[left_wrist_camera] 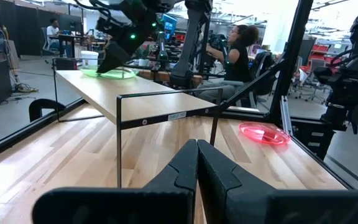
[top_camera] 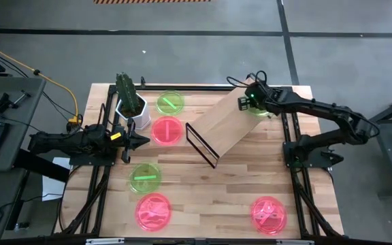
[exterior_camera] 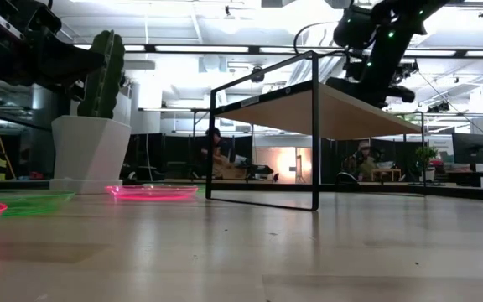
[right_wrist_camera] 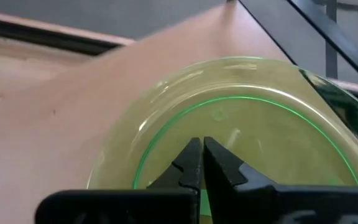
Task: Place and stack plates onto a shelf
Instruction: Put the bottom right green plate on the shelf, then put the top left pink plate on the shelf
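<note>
The shelf (top_camera: pixel 226 126) is a plywood board on a black wire frame that stands slantwise on the table's middle. It also shows in the low view (exterior_camera: pixel 325 113) and the left wrist view (left_wrist_camera: pixel 148 96). One green plate (right_wrist_camera: pixel 241 137) lies flat on the board's far right end (top_camera: pixel 258 111). My right gripper (right_wrist_camera: pixel 202 146) is shut, with its tips over that plate's inside. My left gripper (top_camera: pixel 141 141) is shut and empty at the table's left, pointing toward the shelf. Two green plates (top_camera: pixel 170 103) (top_camera: pixel 145 177) and three pink ones (top_camera: pixel 167 130) (top_camera: pixel 154 210) (top_camera: pixel 269 213) lie flat on the table. My right gripper comes slanting down from the table's right, its shut fingertips (right_wrist_camera: pixel 191 155) over the green plate's floor (right_wrist_camera: pixel 229 124), inside the rim. Whether the tips touch the plate, I cannot tell. The plate lies flat on the shelf's board.
A white pot with a cactus (top_camera: pixel 131 109) stands at the far left, next to the far green plate and the pink one. The table's near middle (top_camera: pixel 209 197) is bare wood. People sit in the room beyond the table (left_wrist_camera: pixel 238 53).
</note>
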You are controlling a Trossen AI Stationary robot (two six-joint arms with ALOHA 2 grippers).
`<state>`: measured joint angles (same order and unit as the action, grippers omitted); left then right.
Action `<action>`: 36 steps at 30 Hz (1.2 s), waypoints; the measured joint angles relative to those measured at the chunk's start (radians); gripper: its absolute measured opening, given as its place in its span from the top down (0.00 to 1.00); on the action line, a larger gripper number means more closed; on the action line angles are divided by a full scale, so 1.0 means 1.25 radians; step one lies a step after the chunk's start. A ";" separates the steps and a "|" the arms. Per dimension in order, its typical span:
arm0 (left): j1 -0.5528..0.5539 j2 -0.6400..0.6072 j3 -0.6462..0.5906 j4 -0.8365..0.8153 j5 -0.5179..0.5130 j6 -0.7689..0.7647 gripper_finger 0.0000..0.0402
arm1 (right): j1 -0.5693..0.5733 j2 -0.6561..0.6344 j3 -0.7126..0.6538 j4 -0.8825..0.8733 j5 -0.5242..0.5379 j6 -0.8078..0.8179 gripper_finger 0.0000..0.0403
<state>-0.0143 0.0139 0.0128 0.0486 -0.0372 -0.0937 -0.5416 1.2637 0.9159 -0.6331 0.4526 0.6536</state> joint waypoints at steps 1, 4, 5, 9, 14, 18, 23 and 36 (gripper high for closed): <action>0.000 0.000 0.000 0.000 0.000 0.000 1.00 | -0.005 0.007 0.001 0.012 -0.001 -0.005 1.00; 0.000 0.000 0.000 0.000 0.000 0.000 1.00 | -0.019 0.024 0.002 0.037 0.000 -0.007 1.00; 0.000 0.000 0.000 0.000 0.000 0.000 1.00 | -0.023 0.026 0.002 0.041 0.000 -0.012 1.00; 0.000 0.000 0.000 0.000 0.000 0.000 1.00 | -0.028 0.026 0.001 0.053 -0.005 -0.024 1.00; 0.000 0.000 0.000 0.000 0.000 0.000 1.00 | -0.028 -0.014 -0.002 0.029 -0.038 -0.042 1.00; 0.000 0.000 0.000 0.000 0.000 0.000 1.00 | -0.004 -0.100 -0.002 -0.014 -0.031 -0.049 1.00; 0.000 0.000 0.000 0.000 0.000 0.000 1.00 | 0.107 -0.213 -0.022 -0.022 0.022 -0.070 1.00; 0.000 0.000 0.000 0.000 0.000 0.000 1.00 | 0.489 -0.312 -0.427 0.929 -0.140 -0.358 1.00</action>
<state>-0.0146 0.0136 0.0128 0.0486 -0.0372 -0.0937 0.0692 0.8735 0.3827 0.5278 0.2780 0.2060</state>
